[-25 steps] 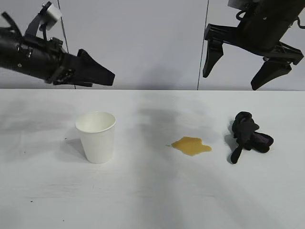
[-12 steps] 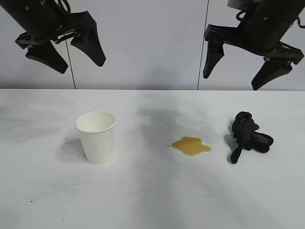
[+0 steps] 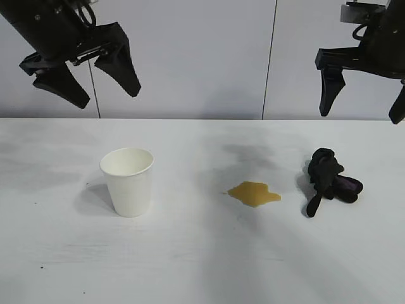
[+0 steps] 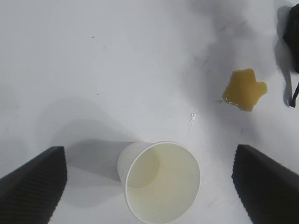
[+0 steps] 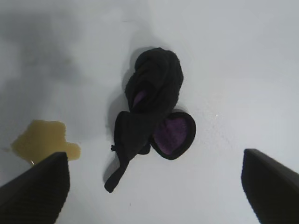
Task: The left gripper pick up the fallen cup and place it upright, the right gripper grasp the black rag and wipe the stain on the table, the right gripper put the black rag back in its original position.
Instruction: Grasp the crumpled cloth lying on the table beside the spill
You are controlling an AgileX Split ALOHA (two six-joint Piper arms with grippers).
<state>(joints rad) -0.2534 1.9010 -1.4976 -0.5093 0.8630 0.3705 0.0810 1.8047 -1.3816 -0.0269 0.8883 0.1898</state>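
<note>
Paper cup [image 3: 127, 181] already upright toward the table's [image 3: 202, 266] left edge, left gripper [image 3: 85, 73] spread and raised above it; left: right gripper [image 3: 364, 95], fingers apart over the black rag [image 3: 329, 179] near the right edge, grabs it, wipes stain [image 3: 254, 193], returns it.

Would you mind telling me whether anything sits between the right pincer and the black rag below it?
Nothing visible does. The right pincer hangs open above the black rag, with only air between. The stain lies apart from the rag, toward the cup.
</note>
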